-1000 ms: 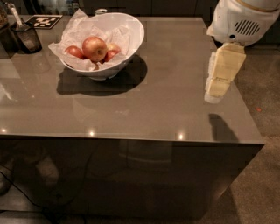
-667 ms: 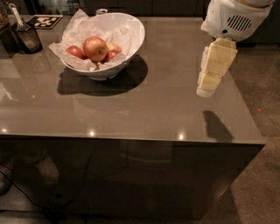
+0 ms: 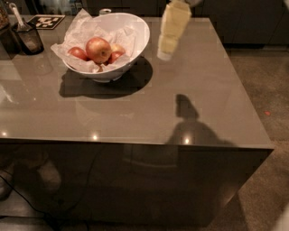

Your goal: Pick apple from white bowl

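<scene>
The apple (image 3: pixel 98 49) sits in the bowl (image 3: pixel 141 32), near the desk's far left corner, on top of the other fruit. The gripper (image 3: pixel 166 50) hangs in the air over the right part of the desk (image 3: pixel 194 90), in from the far edge. It points down with a slight tilt, just beside the bowl's right rim and touching neither the bowl nor the apple. We cannot tell whether it is spread or pressed together.

Its shadow (image 3: pixel 185 108) falls on the desk top nearer the front edge, well apart from the bowl. The bowl is lined with crumpled paper (image 3: pixel 72 34), which sticks out past the rim toward the left edge. Smaller apples (image 3: pixel 77 53) lie against the big one on both sides. The bowl's own shadow spreads under it toward the front and right.

Farther out, at the far left corner, we see a dark cup (image 3: pixel 29 39) with a utensil (image 3: pixel 16 12) standing in it. A black-and-white marker (image 3: pixel 47 21) lies flat between the cup and the bowl, close to the far edge.
</scene>
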`<state>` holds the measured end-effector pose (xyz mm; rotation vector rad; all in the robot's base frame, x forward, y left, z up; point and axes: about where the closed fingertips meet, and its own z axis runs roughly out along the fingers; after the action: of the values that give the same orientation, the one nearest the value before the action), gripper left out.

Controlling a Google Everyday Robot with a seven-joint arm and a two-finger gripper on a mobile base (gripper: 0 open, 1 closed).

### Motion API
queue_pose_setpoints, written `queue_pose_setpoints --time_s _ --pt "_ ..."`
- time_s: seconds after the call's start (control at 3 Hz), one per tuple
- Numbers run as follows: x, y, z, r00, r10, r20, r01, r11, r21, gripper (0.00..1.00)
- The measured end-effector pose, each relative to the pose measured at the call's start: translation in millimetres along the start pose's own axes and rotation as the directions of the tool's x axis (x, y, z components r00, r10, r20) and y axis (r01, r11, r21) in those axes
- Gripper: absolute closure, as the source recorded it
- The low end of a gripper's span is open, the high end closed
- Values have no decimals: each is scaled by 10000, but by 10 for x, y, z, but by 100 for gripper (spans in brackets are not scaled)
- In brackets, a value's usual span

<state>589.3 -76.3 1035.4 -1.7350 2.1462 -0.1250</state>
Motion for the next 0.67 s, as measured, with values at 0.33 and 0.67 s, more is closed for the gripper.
queue_pose_setpoints --time_s 0.33,0.67 --pt "-393 -133 -123 9967 -362 727 325 9982 512 0" --pt "-450 -181 -119 9952 -388 899 325 9970 703 0"
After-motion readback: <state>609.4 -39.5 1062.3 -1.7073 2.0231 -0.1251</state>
